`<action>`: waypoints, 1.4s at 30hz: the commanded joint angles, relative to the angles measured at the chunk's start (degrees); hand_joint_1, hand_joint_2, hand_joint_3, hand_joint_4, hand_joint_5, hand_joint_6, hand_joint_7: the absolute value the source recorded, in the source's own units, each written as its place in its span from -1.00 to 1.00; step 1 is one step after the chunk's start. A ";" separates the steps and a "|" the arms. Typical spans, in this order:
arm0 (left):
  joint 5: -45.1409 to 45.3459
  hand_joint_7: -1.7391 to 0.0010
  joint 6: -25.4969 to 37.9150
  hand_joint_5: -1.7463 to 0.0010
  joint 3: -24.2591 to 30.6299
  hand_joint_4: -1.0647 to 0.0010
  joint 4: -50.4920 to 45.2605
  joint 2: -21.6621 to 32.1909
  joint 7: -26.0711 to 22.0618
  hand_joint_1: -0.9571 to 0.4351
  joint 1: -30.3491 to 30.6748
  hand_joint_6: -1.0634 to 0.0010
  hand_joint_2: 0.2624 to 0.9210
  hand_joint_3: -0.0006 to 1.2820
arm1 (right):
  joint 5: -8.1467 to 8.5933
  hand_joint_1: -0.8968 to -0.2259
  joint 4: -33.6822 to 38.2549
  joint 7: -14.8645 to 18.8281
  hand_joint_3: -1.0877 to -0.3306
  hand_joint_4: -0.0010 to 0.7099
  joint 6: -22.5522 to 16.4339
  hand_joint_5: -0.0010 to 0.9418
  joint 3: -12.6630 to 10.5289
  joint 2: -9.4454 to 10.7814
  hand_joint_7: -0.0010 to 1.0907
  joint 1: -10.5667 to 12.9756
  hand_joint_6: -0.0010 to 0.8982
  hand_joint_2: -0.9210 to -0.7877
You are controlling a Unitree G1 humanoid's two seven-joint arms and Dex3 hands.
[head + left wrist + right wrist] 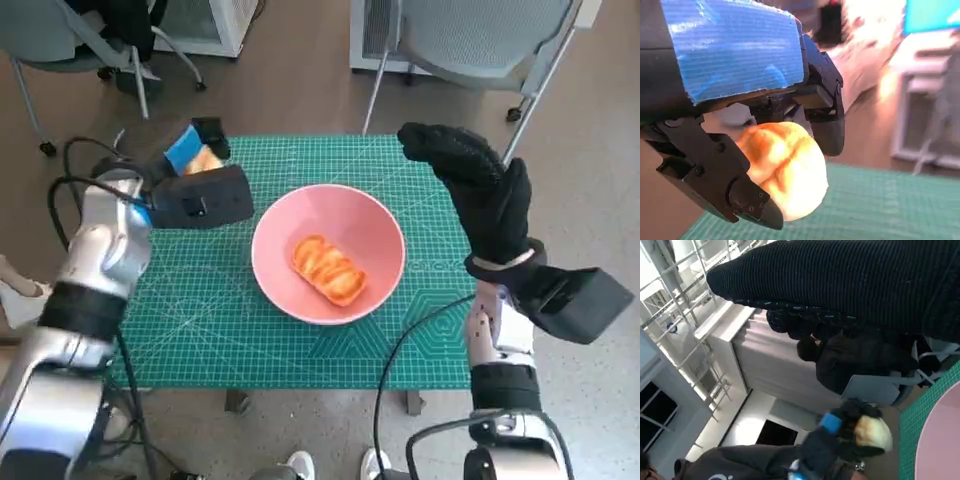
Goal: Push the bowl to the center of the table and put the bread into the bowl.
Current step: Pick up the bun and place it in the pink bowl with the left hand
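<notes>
Head view: pink bowl [328, 253] sits about mid-desk on green mat [300, 345], one bread piece [328, 269] already inside. Left hand [192, 152] grips second bread [785, 170] between black fingers [747, 202], raised over desk's far left corner. Right hand [470, 180] raised beside bowl, fingers loosely spread, holding nothing. Step judged: carrying bread to bowl. Next: swing left hand over bowl, lower, let go.
</notes>
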 commanded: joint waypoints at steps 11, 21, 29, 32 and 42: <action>1.88 -0.27 6.30 -0.14 9.03 -0.55 -35.60 3.59 -6.02 0.38 12.78 -0.36 0.70 -0.76 | 0.38 -0.32 1.15 0.56 -0.46 -0.79 0.89 -1.00 0.49 0.96 -0.49 0.17 -1.00 -1.00; 3.37 -0.29 6.76 -0.05 7.99 -0.61 -41.04 0.62 -7.70 0.38 14.86 -0.37 0.78 -0.87 | 0.85 -0.32 1.64 1.12 -0.46 -0.79 0.97 -1.00 0.26 0.74 -0.47 -0.02 -1.00 -1.00; 3.92 -0.28 4.96 -0.05 4.71 -0.63 -43.75 -3.57 -8.05 0.38 15.22 -0.36 0.87 -0.96 | 1.16 -0.33 1.48 1.42 -0.47 -0.79 1.24 -1.00 0.12 0.63 -0.47 0.14 -1.00 -1.00; 3.51 -0.28 3.47 -0.08 3.82 -0.62 -43.06 -5.08 -7.43 0.38 15.01 -0.33 0.89 -0.97 | 1.22 -0.33 1.66 1.52 -0.47 -0.79 1.27 -1.00 0.03 0.65 -0.47 0.10 -1.00 -1.00; 1.25 -0.32 -4.33 -0.12 1.90 -0.58 -32.23 -10.56 -3.47 0.38 11.91 -0.27 0.94 -0.98 | 1.14 -0.34 1.37 1.48 -0.46 -0.79 1.29 -1.00 -0.14 0.53 -0.47 0.42 -1.00 -1.00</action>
